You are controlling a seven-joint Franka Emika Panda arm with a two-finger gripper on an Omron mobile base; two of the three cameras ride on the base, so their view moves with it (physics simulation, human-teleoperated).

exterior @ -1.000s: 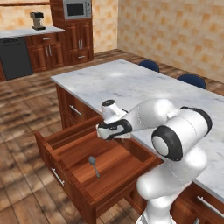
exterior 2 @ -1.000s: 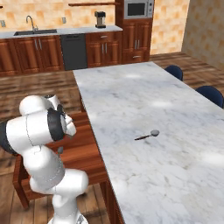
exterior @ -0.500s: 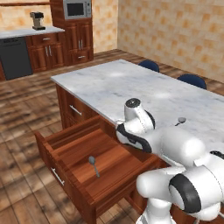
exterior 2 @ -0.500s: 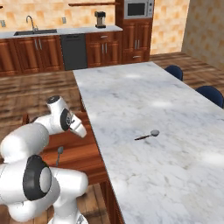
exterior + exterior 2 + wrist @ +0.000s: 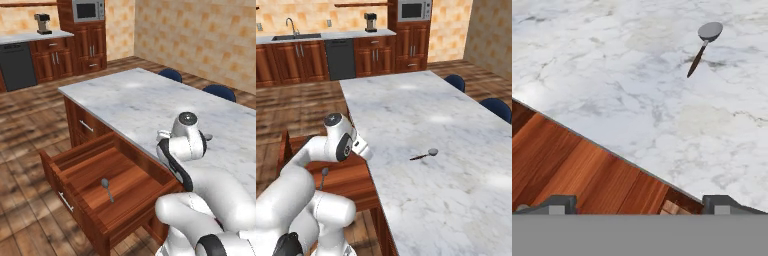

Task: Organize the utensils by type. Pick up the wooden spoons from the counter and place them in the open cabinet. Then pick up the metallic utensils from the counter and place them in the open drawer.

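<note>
While barely peeking past the arm, counter utensil [image 5: 207, 137] half hidden.

The drawer [image 5: 107, 190] stands pulled wide out of the island, below the near edge of the marble counter [image 5: 145, 102]. One metallic utensil [image 5: 107, 189] lies flat on the drawer's wooden floor, near its middle, round head toward the back. The arm's wrist [image 5: 184, 142] leans over the open drawer, close to the counter's near edge. Two blue stools [image 5: 194, 83] sit beyond the counter. Far behind the drawer, a coffee maker [image 5: 42, 23] and a microwave [image 5: 88, 9].
</note>
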